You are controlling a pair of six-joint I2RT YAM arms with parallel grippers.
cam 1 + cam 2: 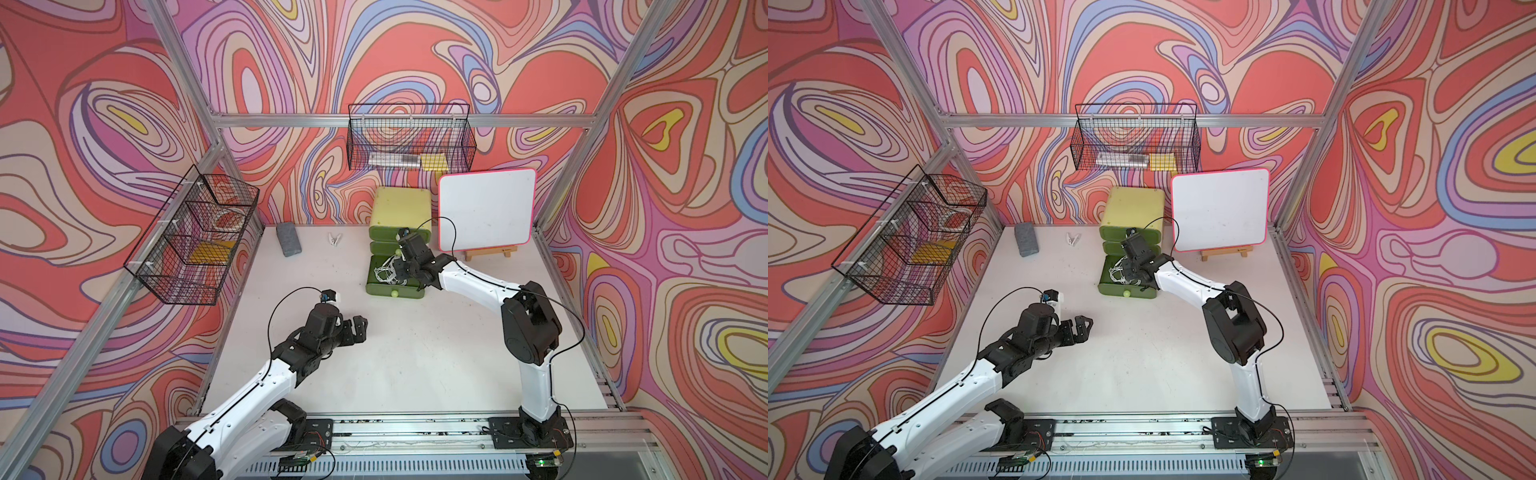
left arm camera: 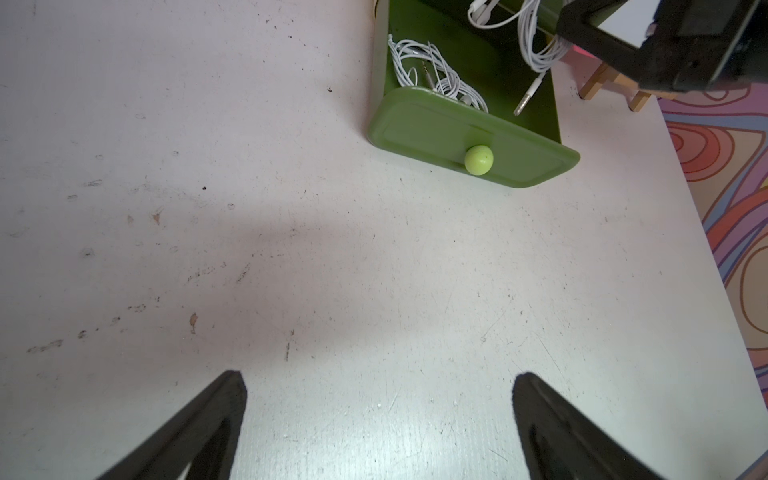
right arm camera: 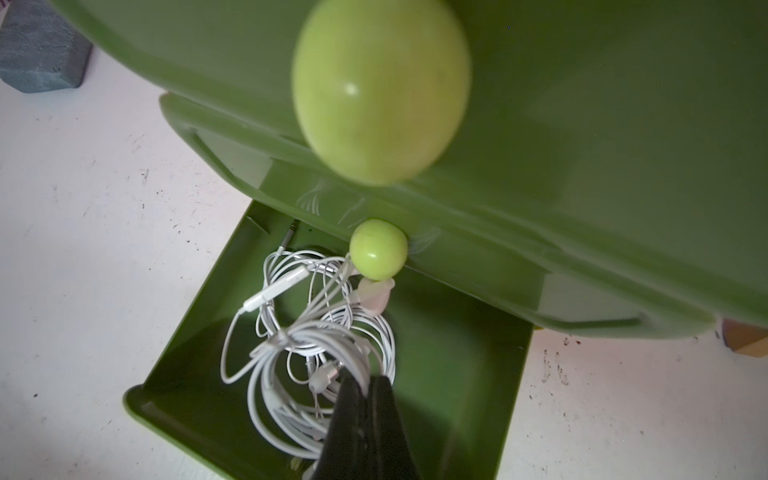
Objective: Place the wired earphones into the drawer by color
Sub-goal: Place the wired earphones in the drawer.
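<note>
The drawer cabinet (image 1: 401, 205) (image 1: 1133, 205) stands at the back centre, its bottom drawer (image 1: 395, 293) (image 2: 436, 129) pulled out. My right gripper (image 1: 399, 270) (image 3: 365, 384) hangs over that drawer, shut on a white coil of wired earphones (image 3: 291, 353) (image 2: 536, 45) that dangles into it. Another white coil (image 2: 432, 75) lies inside the drawer by its front wall. The two upper drawers are closed, their knobs (image 3: 378, 249) just above the held coil. My left gripper (image 1: 357, 328) (image 2: 378, 386) hovers open over bare table in front of the drawer, with nothing between its fingers.
A grey block (image 1: 288, 244) and a white clip (image 1: 334, 240) lie at the back left. A whiteboard on an easel (image 1: 486, 210) stands right of the cabinet. Black wire baskets hang on the left wall (image 1: 195, 237) and the back wall (image 1: 409, 137).
</note>
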